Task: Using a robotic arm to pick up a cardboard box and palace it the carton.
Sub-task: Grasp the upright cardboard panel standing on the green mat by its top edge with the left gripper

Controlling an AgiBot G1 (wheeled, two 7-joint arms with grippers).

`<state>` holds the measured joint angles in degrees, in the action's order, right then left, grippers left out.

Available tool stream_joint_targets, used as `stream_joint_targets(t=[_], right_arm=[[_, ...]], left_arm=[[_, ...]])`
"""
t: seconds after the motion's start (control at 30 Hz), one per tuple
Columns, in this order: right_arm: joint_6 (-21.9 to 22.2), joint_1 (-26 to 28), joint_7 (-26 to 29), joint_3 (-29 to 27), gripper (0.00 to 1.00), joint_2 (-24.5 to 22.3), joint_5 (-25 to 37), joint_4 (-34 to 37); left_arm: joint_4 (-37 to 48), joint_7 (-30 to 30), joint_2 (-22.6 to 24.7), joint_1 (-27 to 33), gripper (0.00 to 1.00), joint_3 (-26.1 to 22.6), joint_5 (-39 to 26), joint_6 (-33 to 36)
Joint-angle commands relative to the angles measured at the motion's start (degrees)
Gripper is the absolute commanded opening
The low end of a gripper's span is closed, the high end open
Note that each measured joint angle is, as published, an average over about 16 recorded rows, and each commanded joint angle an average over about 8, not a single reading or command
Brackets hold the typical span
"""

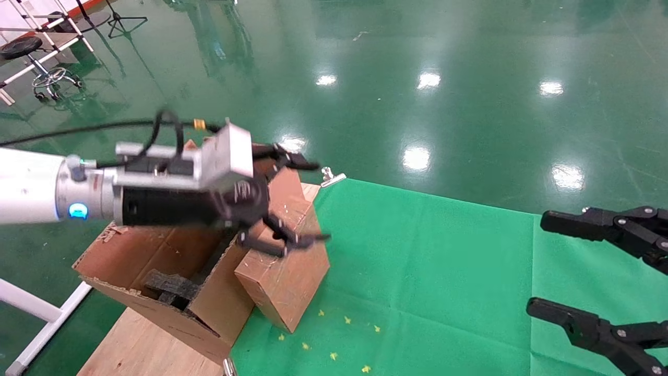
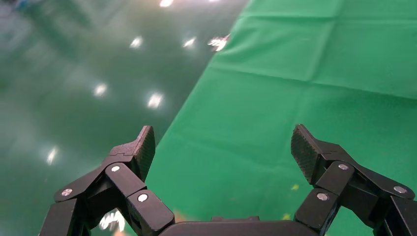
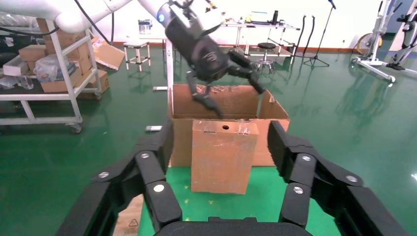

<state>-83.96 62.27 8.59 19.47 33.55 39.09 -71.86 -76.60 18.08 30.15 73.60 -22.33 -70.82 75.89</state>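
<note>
The small brown cardboard box (image 1: 284, 279) stands upright on the green cloth beside the large ragged carton (image 1: 141, 256). My white left arm's gripper (image 1: 310, 202) hovers just above the box's top, open and empty. The left wrist view shows only green cloth between its fingers (image 2: 222, 147). In the right wrist view the box (image 3: 223, 157) stands in front of the carton (image 3: 275, 110), with the left gripper (image 3: 238, 98) open above them. My right gripper (image 1: 538, 263) is open and empty at the right edge, facing the box (image 3: 221, 135).
The green cloth (image 1: 443, 261) covers the table. A bare wooden board (image 1: 135, 344) lies under the carton. A black foam piece (image 1: 169, 287) sits inside the carton. A metal clip (image 1: 331, 177) holds the cloth's far edge. A shelf trolley (image 3: 49, 73) stands far behind.
</note>
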Motion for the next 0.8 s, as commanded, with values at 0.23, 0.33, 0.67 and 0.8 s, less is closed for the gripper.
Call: stream_joint_targets(t=[0.23, 0.33, 0.67, 0.8], right_arm=[[0.0, 0.0, 0.0, 0.0, 0.00, 0.0, 0.0, 0.0], [0.0, 0.0, 0.0, 0.0, 0.00, 0.0, 0.0, 0.0], [0.0, 0.0, 0.0, 0.0, 0.00, 0.0, 0.0, 0.0], [0.0, 0.0, 0.0, 0.0, 0.00, 0.0, 0.0, 0.0]], left_arm=[[0.1, 19.2, 1.2, 7.7, 1.00, -5.7, -17.0, -1.5], [0.1, 29.1, 2.8, 11.1, 1.00, -8.6, -23.7, 1.1], [-0.3, 49.6, 6.6, 16.5, 1.00, -11.9, -29.7, 8.4], [-0.5, 52.3, 7.3, 16.4, 1.00, -12.5, -29.8, 9.3]])
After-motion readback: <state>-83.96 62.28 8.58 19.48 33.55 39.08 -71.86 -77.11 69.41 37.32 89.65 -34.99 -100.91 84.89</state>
